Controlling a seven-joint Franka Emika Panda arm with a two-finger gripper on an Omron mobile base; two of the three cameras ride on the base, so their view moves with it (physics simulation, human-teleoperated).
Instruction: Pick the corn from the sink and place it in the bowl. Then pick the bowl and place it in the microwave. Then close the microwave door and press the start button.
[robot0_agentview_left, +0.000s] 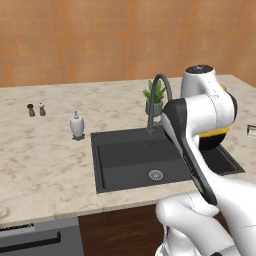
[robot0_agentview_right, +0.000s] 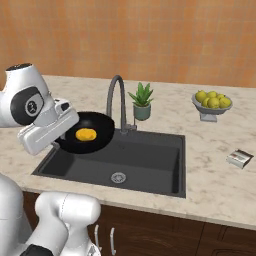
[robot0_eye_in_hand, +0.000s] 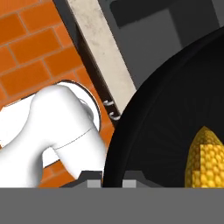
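Note:
My gripper (robot0_agentview_right: 64, 131) is shut on the rim of the black bowl (robot0_agentview_right: 92, 131) and holds it in the air over the left part of the dark grey sink (robot0_agentview_right: 150, 162). The yellow corn (robot0_agentview_right: 86, 134) lies inside the bowl. In the hand view the bowl's rim (robot0_eye_in_hand: 131, 131) runs between my fingertips (robot0_eye_in_hand: 92, 182) and the corn (robot0_eye_in_hand: 205, 157) lies at the lower right. From the left base view my arm covers most of the bowl (robot0_agentview_left: 214, 142), with a strip of corn (robot0_agentview_left: 216, 132) above it. The microwave and its door are out of view.
An arched faucet (robot0_agentview_right: 116, 95) and a potted plant (robot0_agentview_right: 142, 102) stand behind the sink. A pedestal bowl of lemons (robot0_agentview_right: 211, 102) and a small box (robot0_agentview_right: 240, 158) are on the right counter. A soap dispenser (robot0_agentview_left: 76, 125) and two shakers (robot0_agentview_left: 36, 109) stand on the left.

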